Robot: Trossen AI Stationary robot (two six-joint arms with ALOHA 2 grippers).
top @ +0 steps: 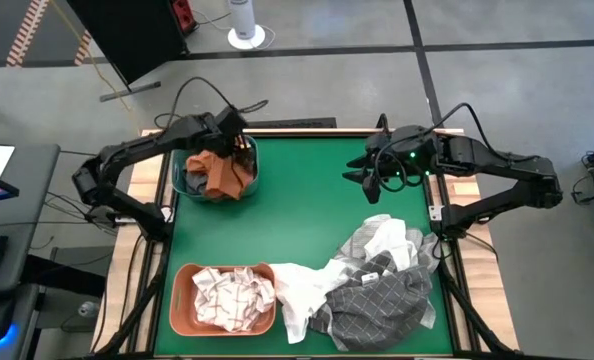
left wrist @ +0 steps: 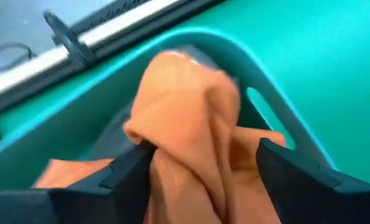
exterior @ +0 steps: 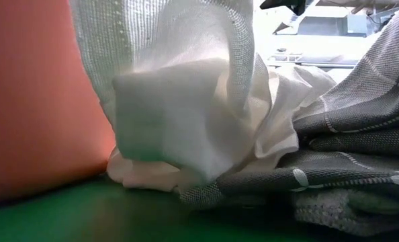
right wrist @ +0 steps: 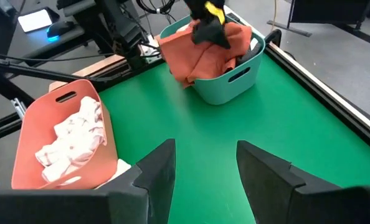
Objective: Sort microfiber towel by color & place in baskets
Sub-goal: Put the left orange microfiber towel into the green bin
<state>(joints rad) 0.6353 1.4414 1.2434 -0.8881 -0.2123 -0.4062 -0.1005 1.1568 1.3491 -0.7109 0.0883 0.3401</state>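
- The left claw (top: 239, 150) is open at a rust orange towel (top: 220, 172) over the teal basket (top: 253, 165) at the far left of the green desk (top: 307, 200).
- The right claw (right wrist: 205, 165) is hovering spread over bare desk at the far right.
- White checked towels (top: 235, 295) are lying in the salmon basket (top: 183, 300), near left.
- A pile of grey and white towels (top: 372, 285) is sitting just right of it.

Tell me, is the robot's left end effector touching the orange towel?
Touching. The left wrist view shows the left end effector with one finger against the orange towel over the teal basket.
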